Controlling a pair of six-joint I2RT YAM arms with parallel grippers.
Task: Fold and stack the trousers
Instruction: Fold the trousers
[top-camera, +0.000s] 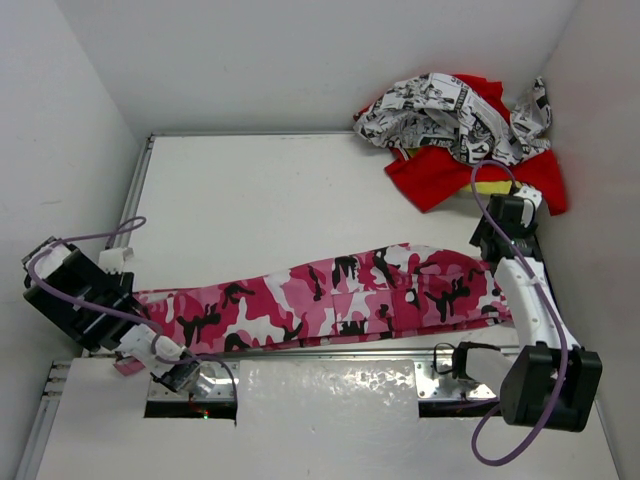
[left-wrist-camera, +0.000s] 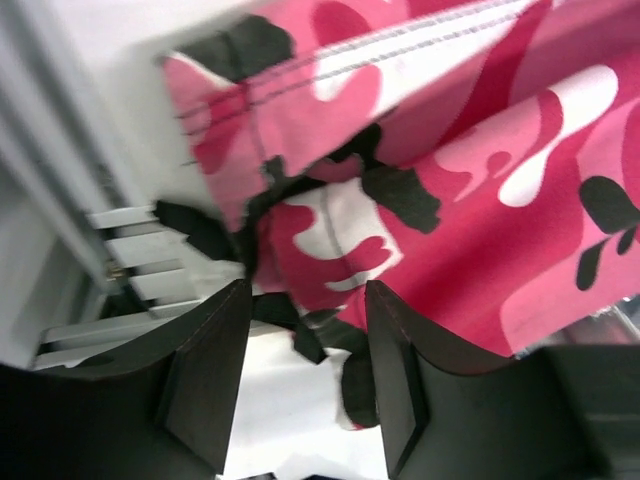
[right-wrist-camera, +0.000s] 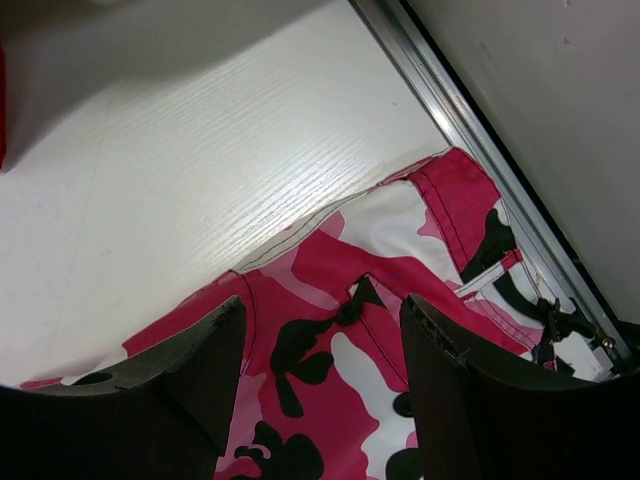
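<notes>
Trousers (top-camera: 330, 295) lie stretched lengthwise along near edge of surface (top-camera: 260, 200). Left hand (left-wrist-camera: 305, 310) at leg end, fingers apart, hem hanging between them. Right hand (right-wrist-camera: 322, 310) over waist end, fingers apart, nothing clamped.

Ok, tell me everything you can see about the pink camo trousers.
The trousers are soft cloth in hot pink, pale pink, white and black camouflage, with stitched seams and hems. They lie stretched out as one long, slightly wrinkled band along the near edge of the table, with the narrow leg end at the left and the wider waist end at the right. The left end effector straddles the rumpled leg hem, fingers apart. The right end effector hovers open over the waist corner.
</notes>
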